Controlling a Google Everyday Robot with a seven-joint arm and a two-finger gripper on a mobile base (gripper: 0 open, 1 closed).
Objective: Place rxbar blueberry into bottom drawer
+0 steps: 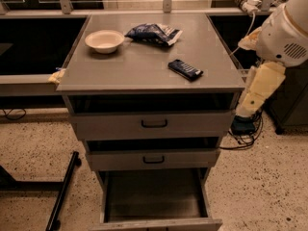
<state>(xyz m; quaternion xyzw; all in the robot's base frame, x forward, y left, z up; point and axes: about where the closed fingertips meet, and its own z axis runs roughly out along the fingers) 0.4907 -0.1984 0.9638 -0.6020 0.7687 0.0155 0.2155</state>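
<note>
The bar lies flat on the grey cabinet top, in its right half and nearer the front edge than the back. We see its dark wrapper with pale print, and its long side is turned at an angle to the edges. Nothing touches it.

Behind it and to the left, near the back of the top, sits a crinkled blue-and-white bag. Just left of the bag stands a pale bowl, upright and well apart from the bar.

Below the top we see three drawers. The top drawer and the middle drawer, each with a black handle, stand out a little. The bottom drawer is pulled far out toward us, and its grey inside is bare.

The gripper hangs off the cabinet's right side, higher than the cabinet top and pointing down, at the end of the white arm. It is well apart from the bar and holds nothing we can see. We cannot tell whether it is open or closed.

Cables lie on the speckled floor beneath it. A small yellow scrap sits at the top's left front corner.
</note>
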